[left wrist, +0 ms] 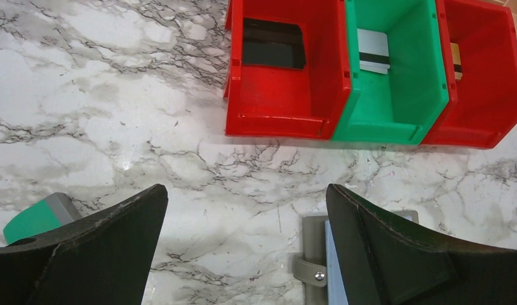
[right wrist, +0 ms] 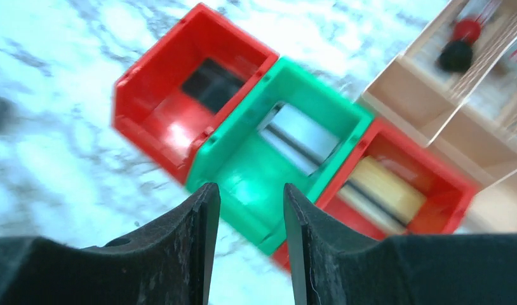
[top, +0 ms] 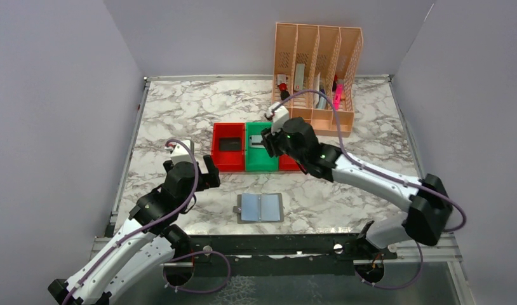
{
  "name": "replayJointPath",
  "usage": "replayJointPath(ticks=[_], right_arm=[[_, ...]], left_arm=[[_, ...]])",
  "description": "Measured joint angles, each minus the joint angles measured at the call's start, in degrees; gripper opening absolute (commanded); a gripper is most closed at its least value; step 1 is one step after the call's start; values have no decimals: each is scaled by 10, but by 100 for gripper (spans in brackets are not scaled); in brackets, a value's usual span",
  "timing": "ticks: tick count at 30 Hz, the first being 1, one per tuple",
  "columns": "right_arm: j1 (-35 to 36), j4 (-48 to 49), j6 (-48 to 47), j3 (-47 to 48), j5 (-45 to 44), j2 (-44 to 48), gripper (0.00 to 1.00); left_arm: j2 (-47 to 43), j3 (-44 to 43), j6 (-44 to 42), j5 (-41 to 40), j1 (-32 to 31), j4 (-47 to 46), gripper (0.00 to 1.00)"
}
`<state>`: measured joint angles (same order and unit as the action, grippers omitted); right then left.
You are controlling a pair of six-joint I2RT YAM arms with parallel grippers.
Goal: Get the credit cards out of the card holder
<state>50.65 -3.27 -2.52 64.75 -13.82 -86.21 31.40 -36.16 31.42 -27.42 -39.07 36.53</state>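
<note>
The card holder lies open and flat on the marble, its blue-grey pockets facing up; its strap edge shows beside my left fingers. A black card lies in the left red bin. A silver-grey card rests in the green bin. A gold-tan card lies in the right red bin. My left gripper hovers open, left of the holder and in front of the bins. Over the bins, my right gripper is open with nothing between its fingers.
A tall peach slotted organiser with pens and papers stands behind the bins at the back right. A small teal block lies on the table under my left arm. Grey walls close in the table on three sides.
</note>
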Motion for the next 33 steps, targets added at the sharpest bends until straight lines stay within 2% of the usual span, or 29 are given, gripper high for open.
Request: replayJointPath(ticks=[4,9,14,20,28,33], right_arm=[[-1,10,144,-110,61,99,47],[-1,-12,323,-245,126,130,47],[-1,-3,433,-325,192,151,47],[-1,7,480,-324,233,136,47],[-1,12,497,-324,257,92,45],[-1,20,504,-323,268,59,44]], left_arm=[[-2,0,-11,22,0,-3,97],[9,2,-20,85,0,-27,91],[77,44,-5,214,1,-112,79],[175,79,14,341,0,-169,67],[197,109,31,395,-14,-213,45],[216,124,39,414,-21,-231,37]])
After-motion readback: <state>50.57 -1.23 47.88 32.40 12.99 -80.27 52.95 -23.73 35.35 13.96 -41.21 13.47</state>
